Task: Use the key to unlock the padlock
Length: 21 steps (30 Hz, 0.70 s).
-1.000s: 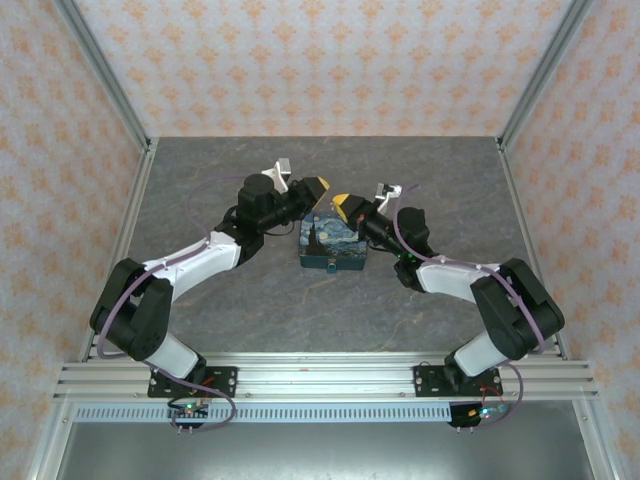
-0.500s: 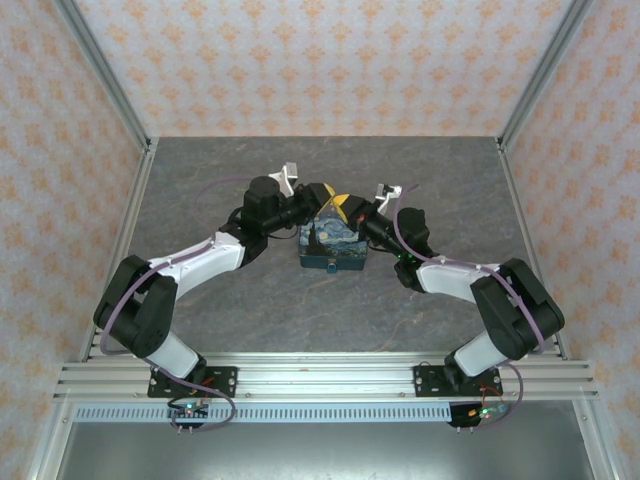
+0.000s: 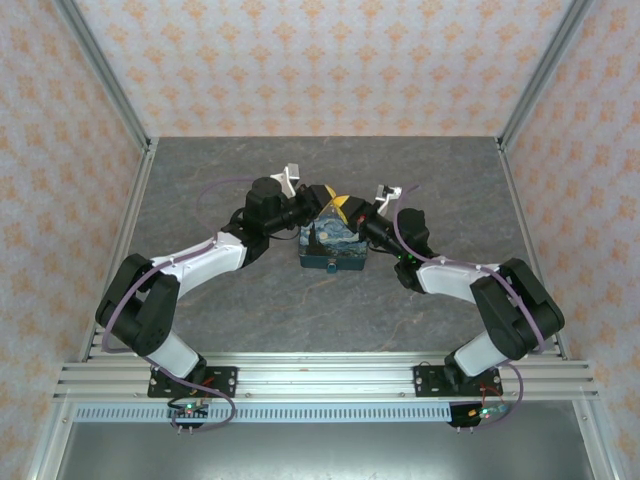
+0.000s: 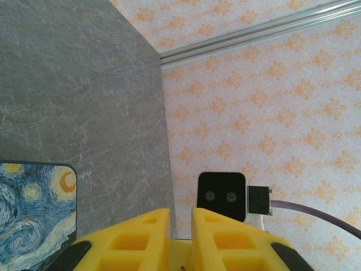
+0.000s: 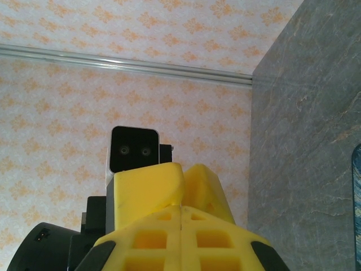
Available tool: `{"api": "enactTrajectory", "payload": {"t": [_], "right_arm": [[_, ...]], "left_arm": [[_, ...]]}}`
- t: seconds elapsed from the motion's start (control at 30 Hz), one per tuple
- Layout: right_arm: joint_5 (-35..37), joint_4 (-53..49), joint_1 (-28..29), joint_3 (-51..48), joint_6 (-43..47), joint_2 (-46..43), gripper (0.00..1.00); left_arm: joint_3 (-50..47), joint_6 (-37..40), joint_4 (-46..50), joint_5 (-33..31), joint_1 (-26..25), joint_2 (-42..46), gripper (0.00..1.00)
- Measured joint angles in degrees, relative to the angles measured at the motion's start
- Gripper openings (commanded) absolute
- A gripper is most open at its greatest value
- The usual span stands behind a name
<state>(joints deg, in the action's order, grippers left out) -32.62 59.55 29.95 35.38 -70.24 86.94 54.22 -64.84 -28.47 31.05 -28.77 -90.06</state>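
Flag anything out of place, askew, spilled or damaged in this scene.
Nothing stands out. The starry-night box lies flat and intact on the grey table, with nothing spilled around it. The left gripper and right gripper meet almost tip to tip above the box's far edge.

Left gripper's [image 4: 180, 220] jaws stand narrowly apart; starry box [image 4: 34, 209] lies apparently just beside.

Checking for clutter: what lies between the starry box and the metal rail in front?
Nothing; the top view shows bare grey table from the box to the rail.
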Motion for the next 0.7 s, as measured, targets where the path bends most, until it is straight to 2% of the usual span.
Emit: {"api": "enactTrajectory", "payload": {"t": [0.17,0.3,0.33,0.37,0.4,0.43,0.47,0.53,0.7], "right_arm": [[0.0,0.0,0.0,-0.3,0.0,0.0,0.00],[0.0,0.0,0.0,-0.4,0.0,0.0,0.00],[0.0,0.0,0.0,-0.4,0.0,0.0,0.11],[0.0,0.0,0.0,-0.4,0.0,0.0,0.30],[0.1,-0.1,-0.1,-0.5,-0.2,0.0,0.42],[0.3,-0.2,-0.2,-0.6,-0.2,-0.2,0.54],[0.6,-0.2,-0.3,-1.0,-0.2,-0.6,0.61],[1.6,-0.6,-0.9,-2.2,0.0,-1.9,0.64],[4.6,-2.7,-1.7,-3.4,0.1,-5.2,0.65]], "left_arm": [[0.0,-0.1,-0.1,-0.2,0.0,0.0,0.00],[0.0,0.0,-0.2,-0.2,0.0,-0.1,0.00],[0.0,0.0,-0.3,-0.2,0.0,-0.1,0.00],[0.0,0.0,-0.3,-0.2,0.0,-0.1,0.00],[0.0,0.0,-0.3,-0.2,0.0,-0.1,0.00],[0.0,0.0,-0.3,-0.2,0.0,-0.1,0.00],[0.0,0.0,-0.3,-0.2,0.0,-0.1,0.00],[0.0,0.0,-0.3,-0.5,0.0,-0.1,0.00],[-0.4,0.0,-0.5,-1.7,0.0,-0.1,0.00]]}}
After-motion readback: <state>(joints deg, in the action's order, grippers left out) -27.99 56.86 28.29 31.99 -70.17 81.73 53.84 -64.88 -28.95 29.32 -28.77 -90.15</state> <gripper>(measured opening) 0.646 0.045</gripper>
